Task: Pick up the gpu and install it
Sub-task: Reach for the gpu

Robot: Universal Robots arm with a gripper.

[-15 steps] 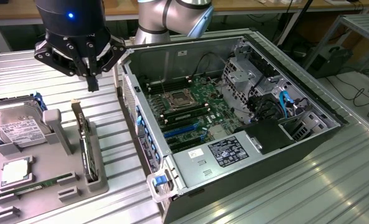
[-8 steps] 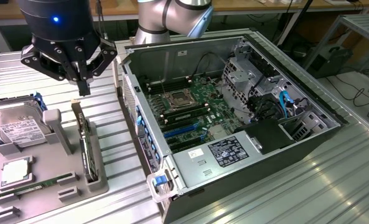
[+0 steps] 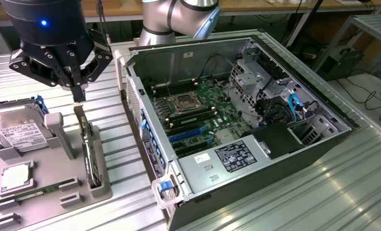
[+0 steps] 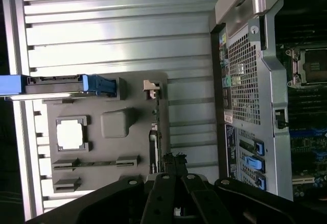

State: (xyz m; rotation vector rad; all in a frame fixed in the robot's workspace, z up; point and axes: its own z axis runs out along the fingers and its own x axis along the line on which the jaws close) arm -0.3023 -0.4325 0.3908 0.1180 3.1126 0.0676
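Observation:
The gpu (image 3: 86, 144) stands on edge in a slot of the grey holder (image 3: 49, 166), on the exterior view's left. It is a thin dark card. In the wrist view the gpu (image 4: 153, 137) shows edge-on, with its metal bracket at the far end. My gripper (image 3: 79, 95) hangs some way above the card, fingers shut and holding nothing. In the wrist view my gripper (image 4: 173, 160) points down beside the card's edge. The open computer case (image 3: 286, 159) lies to the exterior view's right, with blue expansion slots (image 3: 187, 137) on its motherboard.
The holder also carries a silver hard drive (image 3: 17, 132), a processor chip (image 3: 15, 178) and a green memory stick (image 3: 36, 190). A grey post (image 3: 60, 134) rises beside the card. The case's rear wall (image 4: 250, 96) stands close to the holder. Everything rests on a ribbed metal table (image 3: 319, 202).

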